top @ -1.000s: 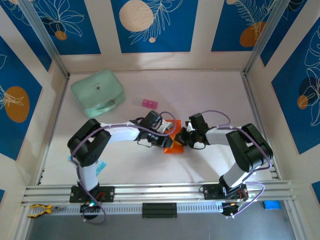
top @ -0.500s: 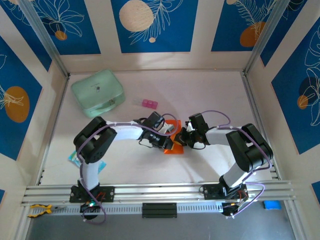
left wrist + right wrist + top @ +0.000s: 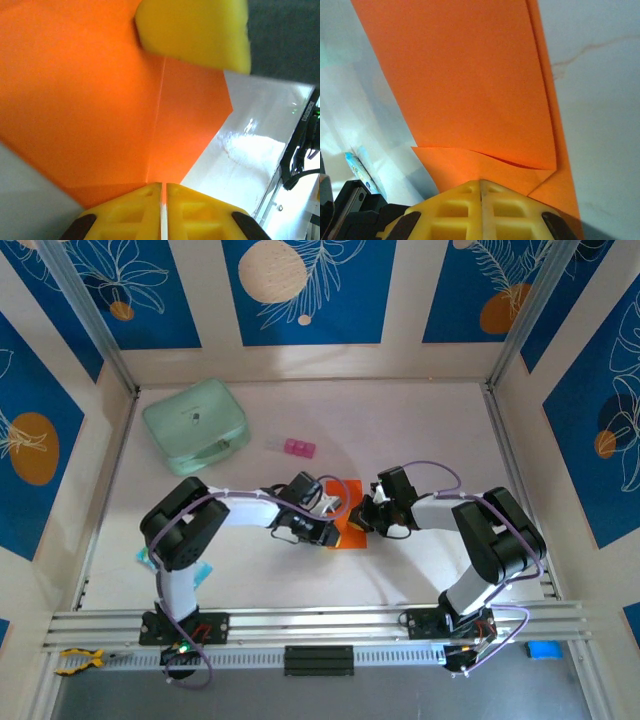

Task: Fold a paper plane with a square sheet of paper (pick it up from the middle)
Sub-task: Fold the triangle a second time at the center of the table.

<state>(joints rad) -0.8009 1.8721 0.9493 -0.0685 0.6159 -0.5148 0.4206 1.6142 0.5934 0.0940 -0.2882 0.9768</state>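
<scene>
Top view has the orange paper on the white table, near the middle, between the two arms. It is folded already but does not look like a plane yet. The left gripper meets it from the left side. The right gripper meets it from the right side.

From the left wrist, the left gripper is closed tight. The fold line of the paper runs to just beside the slit between its fingers, so it looks to be pressing on the fold.

From the right wrist, the right gripper is closed too. Its tips sit at the edge of a folded flap of the paper. I cannot tell if it nips the paper or just presses on it.

I think the step now is making a fold sharp. To do it well, one gripper should hold the paper so it cannot slide. The other should rub slowly along the fold. The edges should line up before any hard press. The flap by the right gripper puffs up a little, so it needs pushing flat. Go gently. Thin paper can rip or crumple if both grippers pull apart.
</scene>
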